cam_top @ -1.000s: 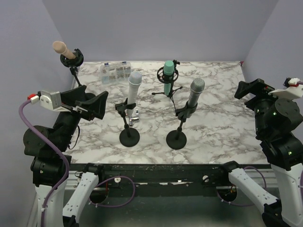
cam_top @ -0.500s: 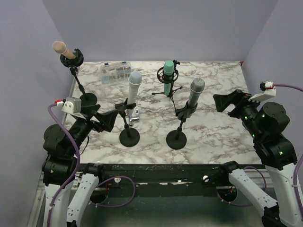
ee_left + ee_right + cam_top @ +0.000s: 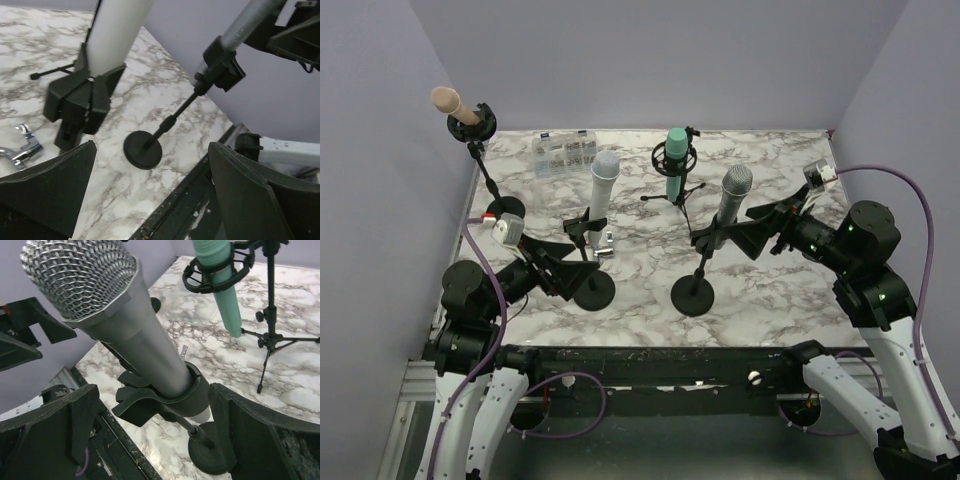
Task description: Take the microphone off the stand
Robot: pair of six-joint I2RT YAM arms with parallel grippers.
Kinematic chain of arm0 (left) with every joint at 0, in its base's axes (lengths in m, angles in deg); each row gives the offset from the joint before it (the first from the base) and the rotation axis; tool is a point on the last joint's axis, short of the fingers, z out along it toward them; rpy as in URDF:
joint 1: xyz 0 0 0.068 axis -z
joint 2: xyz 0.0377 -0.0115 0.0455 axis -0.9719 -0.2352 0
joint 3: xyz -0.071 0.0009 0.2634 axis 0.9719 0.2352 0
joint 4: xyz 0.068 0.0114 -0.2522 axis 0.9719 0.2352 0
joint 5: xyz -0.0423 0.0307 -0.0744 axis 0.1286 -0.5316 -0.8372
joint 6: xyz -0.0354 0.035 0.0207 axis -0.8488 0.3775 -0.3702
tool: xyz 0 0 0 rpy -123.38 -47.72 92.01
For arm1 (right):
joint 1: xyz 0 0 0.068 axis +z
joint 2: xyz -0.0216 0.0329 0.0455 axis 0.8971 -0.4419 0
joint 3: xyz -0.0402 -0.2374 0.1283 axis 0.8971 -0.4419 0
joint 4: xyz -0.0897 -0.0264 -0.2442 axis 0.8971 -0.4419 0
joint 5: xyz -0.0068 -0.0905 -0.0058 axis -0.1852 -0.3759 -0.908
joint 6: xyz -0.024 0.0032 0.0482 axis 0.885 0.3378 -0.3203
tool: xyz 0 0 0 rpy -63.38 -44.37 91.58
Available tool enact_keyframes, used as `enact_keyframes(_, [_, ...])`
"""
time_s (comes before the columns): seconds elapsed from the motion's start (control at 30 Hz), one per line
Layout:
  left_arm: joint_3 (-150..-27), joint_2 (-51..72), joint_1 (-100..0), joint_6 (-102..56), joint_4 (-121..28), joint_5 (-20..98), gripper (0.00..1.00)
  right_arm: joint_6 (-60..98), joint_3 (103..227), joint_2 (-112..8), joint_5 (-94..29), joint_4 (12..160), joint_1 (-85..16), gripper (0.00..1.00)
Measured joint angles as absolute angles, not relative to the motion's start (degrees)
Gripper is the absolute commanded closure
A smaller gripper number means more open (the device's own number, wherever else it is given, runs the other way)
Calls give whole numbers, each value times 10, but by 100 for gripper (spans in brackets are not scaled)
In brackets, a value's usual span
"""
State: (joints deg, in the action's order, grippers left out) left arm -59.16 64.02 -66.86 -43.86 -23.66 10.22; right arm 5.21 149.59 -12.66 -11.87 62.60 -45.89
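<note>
R end effector wide open, empty, near grey mic; L end effector open too, near white mic.

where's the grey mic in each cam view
top external: grey mic stands right of centre, tilted.
left wrist: upper right, only its body shows, with the head cut off by the top edge.
right wrist: it fills the upper left and centre, mesh head at the top.
shared landmark: the round stand base below it.
</note>
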Motion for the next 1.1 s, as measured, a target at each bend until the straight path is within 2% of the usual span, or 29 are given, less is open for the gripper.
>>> enact_keyframes(0.3, [-527,650,-566,-496,-352,63,1,65,1478,-134,-74,695,-459,0])
enact_keyframes(0.6, [-517,593,-412,-504,-427,127,1,62,1470,-156,-73,748,-459,6])
enact_keyframes(0.8, [-563,505,-282,-456,-420,240,1,56,1470,-160,-74,770,-459,10])
enact_keyframes(1.1, [-664,392,-118,-361,-407,536,1,46,1460,-158,-81,788,-459,16])
